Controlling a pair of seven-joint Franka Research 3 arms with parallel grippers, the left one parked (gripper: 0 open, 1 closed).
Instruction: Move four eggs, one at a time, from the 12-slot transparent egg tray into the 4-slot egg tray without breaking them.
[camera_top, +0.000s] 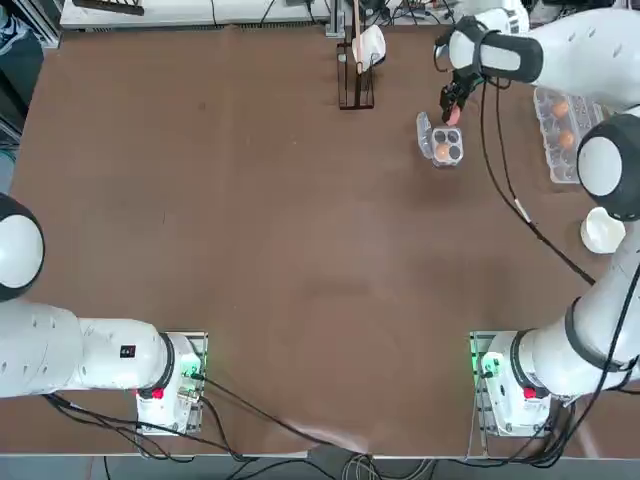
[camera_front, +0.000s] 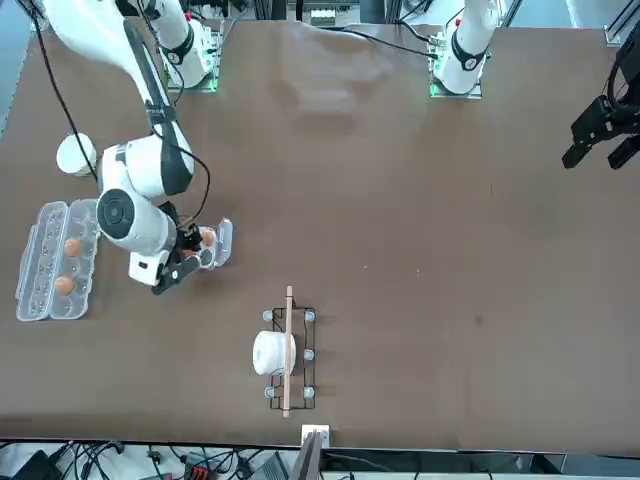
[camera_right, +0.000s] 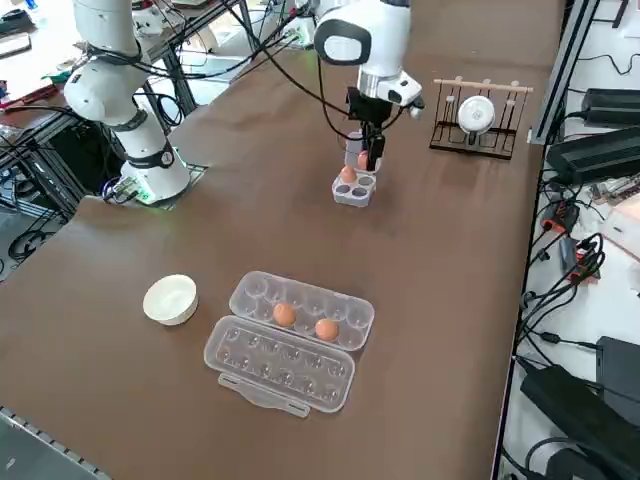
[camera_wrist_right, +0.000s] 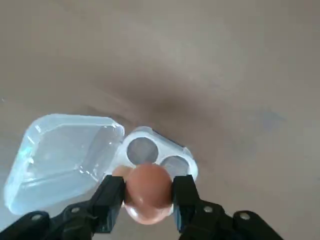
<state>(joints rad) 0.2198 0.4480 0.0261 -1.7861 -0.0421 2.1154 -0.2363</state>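
An egg (camera_wrist_right: 148, 192) sits pinched in the right claw (camera_wrist_right: 148, 196) above the 4-slot egg tray (camera_wrist_right: 159, 156).

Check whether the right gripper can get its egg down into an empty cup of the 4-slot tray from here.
Probably yes. The right gripper, shut on an egg, hangs over the 4-slot egg tray; its lid flap lies open and three cups show empty.

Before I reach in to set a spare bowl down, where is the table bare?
The wide brown table between the arm bases and the wire rack is bare. It is crowded around the 4-slot egg tray, the right hand gripping an egg, the 12-slot tray and white bowl.
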